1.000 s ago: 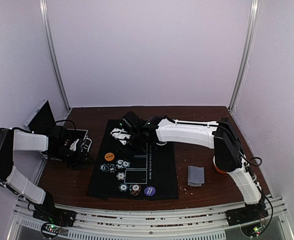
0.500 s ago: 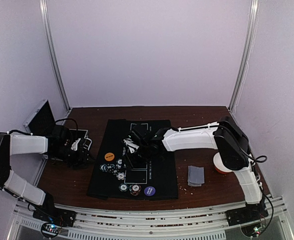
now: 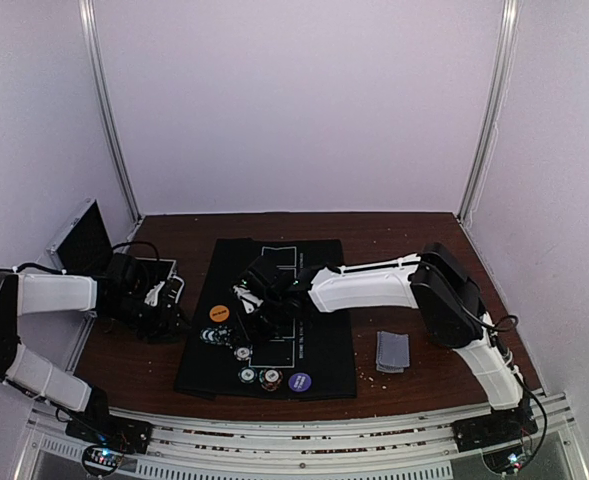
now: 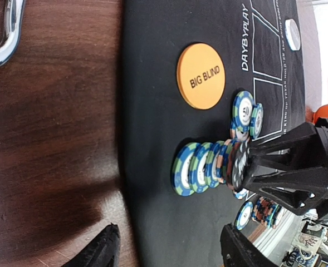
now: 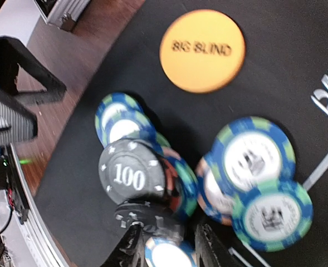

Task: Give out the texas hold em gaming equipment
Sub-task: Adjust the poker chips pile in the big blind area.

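Note:
A leaning row of blue-green poker chips [image 4: 200,167] ends in a black "100" chip [image 5: 131,172] on the black mat [image 3: 319,355]. My right gripper [image 5: 169,247] is down at this pile [image 3: 232,331]. Its fingers stand narrowly apart around a blue-white chip [image 5: 169,257], and a second black chip [image 5: 152,214] lies at the tips. Two more blue chips [image 5: 258,183] lie beside it. An orange "BIG BLIND" disc [image 5: 202,50] lies just beyond. My left gripper [image 4: 166,253] is open and empty, low over the mat's left edge [image 3: 164,300].
A purple disc [image 3: 299,381] and two chip stacks [image 3: 259,378] sit at the mat's near edge. A grey card stack [image 3: 393,351] lies on the wood to the right. An open metal case [image 3: 84,240] stands at the far left, its chrome handle [image 4: 8,28] close to my left gripper.
My right gripper has swung from the far left part of the mat toward the near side and down onto the chip pile. My left arm has hardly moved.

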